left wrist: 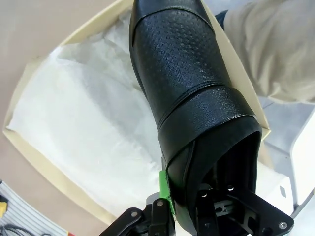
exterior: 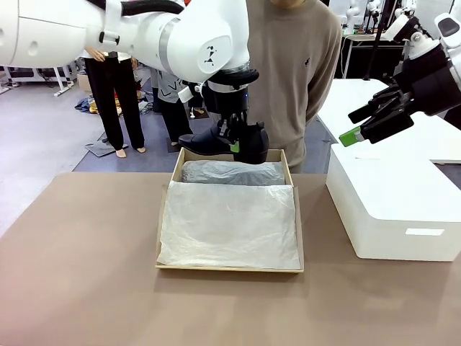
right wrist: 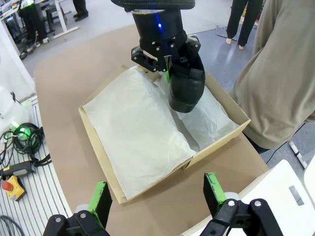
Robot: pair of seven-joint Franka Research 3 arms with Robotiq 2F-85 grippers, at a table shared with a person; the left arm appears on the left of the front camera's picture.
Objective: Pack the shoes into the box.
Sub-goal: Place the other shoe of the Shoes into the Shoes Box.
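A glossy black shoe (exterior: 216, 139) hangs over the far end of the tan box (exterior: 164, 223), with my left gripper (exterior: 235, 144) shut on its heel rim. In the left wrist view the shoe (left wrist: 182, 83) points toe-away above the white tissue paper (left wrist: 83, 113), and one green pad (left wrist: 165, 186) presses its outer side. In the right wrist view the shoe (right wrist: 187, 83) hovers roughly level over the box (right wrist: 96, 147). My right gripper (exterior: 364, 124) is open and empty, raised at the right; its green fingertips (right wrist: 101, 196) frame the right wrist view.
A large white box (exterior: 403, 205) stands right of the tan box, under my right gripper. A person in a beige sweater (exterior: 292, 65) stands at the far edge behind the tan box. Bare brown table (exterior: 79, 274) lies left and in front.
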